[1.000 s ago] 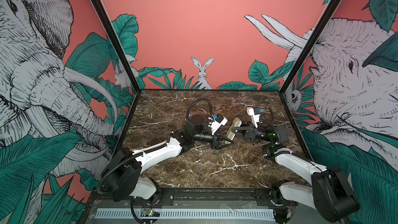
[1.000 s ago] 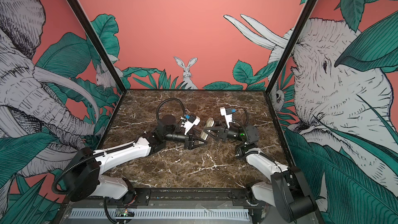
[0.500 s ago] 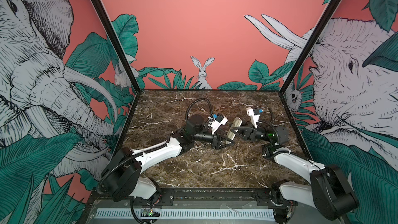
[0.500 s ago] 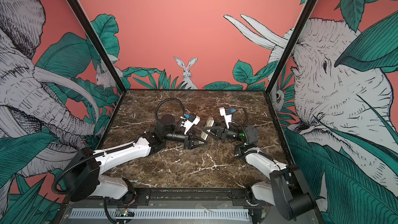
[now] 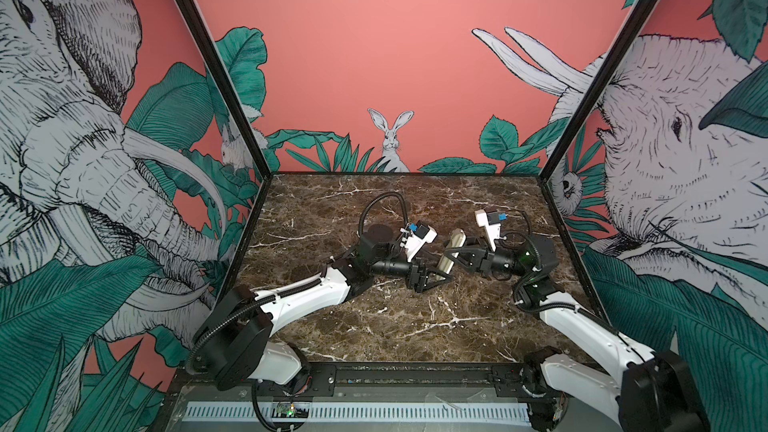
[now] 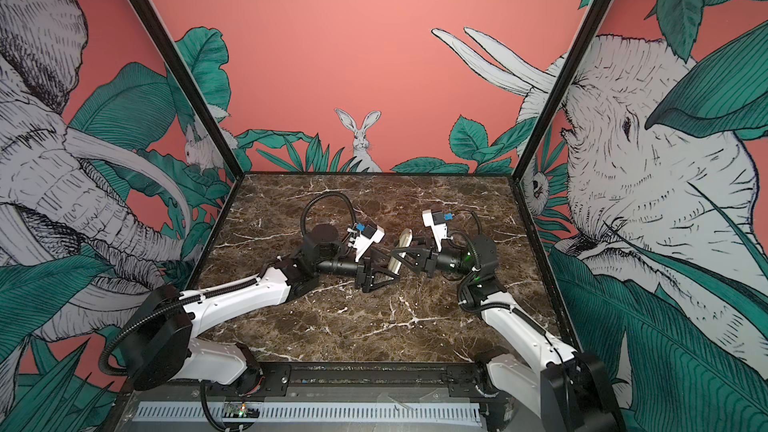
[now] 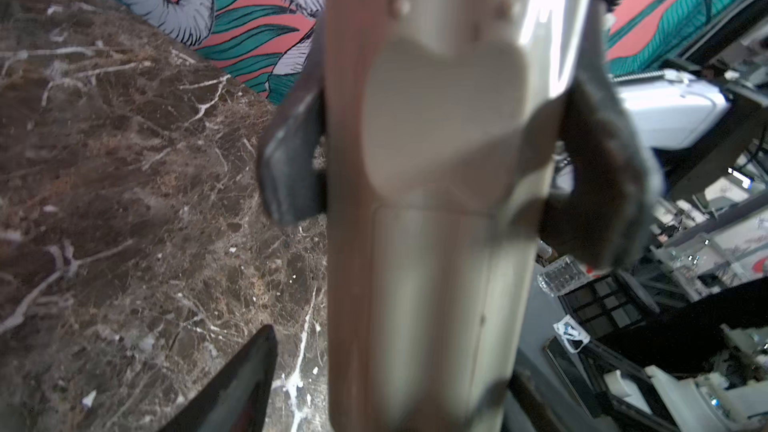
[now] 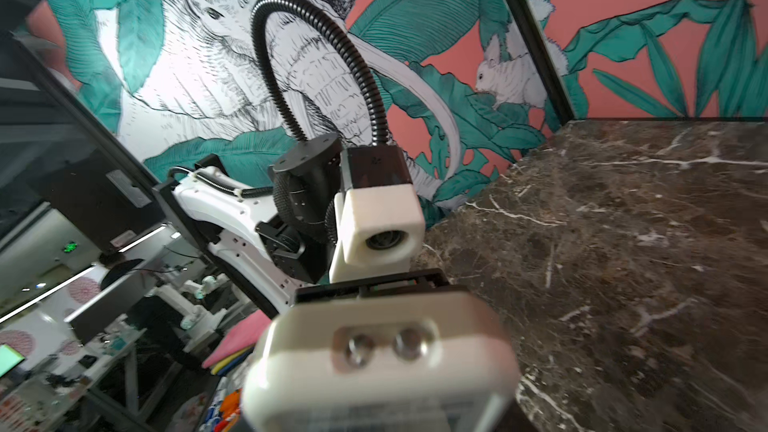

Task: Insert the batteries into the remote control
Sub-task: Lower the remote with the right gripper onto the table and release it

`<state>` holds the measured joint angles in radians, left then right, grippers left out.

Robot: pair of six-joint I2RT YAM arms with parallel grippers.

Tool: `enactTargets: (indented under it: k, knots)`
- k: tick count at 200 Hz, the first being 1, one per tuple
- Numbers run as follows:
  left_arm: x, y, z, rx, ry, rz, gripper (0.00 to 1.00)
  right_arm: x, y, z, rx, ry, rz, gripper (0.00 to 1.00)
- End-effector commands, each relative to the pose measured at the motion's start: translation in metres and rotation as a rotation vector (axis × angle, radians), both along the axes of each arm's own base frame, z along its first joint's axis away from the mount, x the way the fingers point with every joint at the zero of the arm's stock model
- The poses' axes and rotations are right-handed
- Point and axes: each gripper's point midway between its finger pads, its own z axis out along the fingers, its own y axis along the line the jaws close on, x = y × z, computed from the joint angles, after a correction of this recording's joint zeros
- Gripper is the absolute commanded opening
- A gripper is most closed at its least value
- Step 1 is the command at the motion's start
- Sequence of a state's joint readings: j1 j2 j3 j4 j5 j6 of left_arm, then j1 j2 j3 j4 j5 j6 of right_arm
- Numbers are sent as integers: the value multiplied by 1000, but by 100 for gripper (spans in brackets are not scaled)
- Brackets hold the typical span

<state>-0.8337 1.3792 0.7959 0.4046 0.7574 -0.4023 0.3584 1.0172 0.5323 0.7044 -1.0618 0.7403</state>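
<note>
- remote control (image 5: pixel 454 243) was held tilted, near upright, over the middle of the marble table (image 5: pixel 374 326), between the two arms; couldn't tell if its lower end touched the table
- right gripper (image 6: pixel 398 254) was clamped on the remote control, fingers (image 7: pixel 291 164) pressed on both long edges in the left wrist view
- left gripper (image 5: pixel 439 273) sat at the remote's lower end, jaws spread wide, gripping nothing; one finger (image 7: pixel 237 384) stood clear of it, table showing in the gap
- plain beige back faced the left wrist camera, blurred
- right wrist view showed its end face with two small round emitters (image 8: pixel 382 347)
</note>
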Motion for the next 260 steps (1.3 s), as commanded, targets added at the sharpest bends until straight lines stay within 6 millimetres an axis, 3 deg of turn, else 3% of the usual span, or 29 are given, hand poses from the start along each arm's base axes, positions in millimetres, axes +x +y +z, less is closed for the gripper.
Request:
enactTargets:
  k: [1,26,57,78,97,159,260]
  knots:
    - [17,19,-13,52,-37,138,87,6,-4,-8,-123,-38,-76,7]
    - [41,39,-30,118,-61,313,91,16,-10,-22,-217,17,-151,10]
    - [70,85,-50,306,-156,579,94,39,-25,-70,-426,198,-273,8]
    - [74,109,-56,356,-194,678,95,44,-28,-89,-472,276,-299,6]
    - [73,119,-64,392,-199,705,96,46,-35,-107,-529,336,-335,6]
    - [55,103,-91,389,-180,590,96,56,-64,-157,-750,442,-470,7]
    - [46,99,-103,375,-218,535,96,76,-75,-225,-936,559,-524,6]
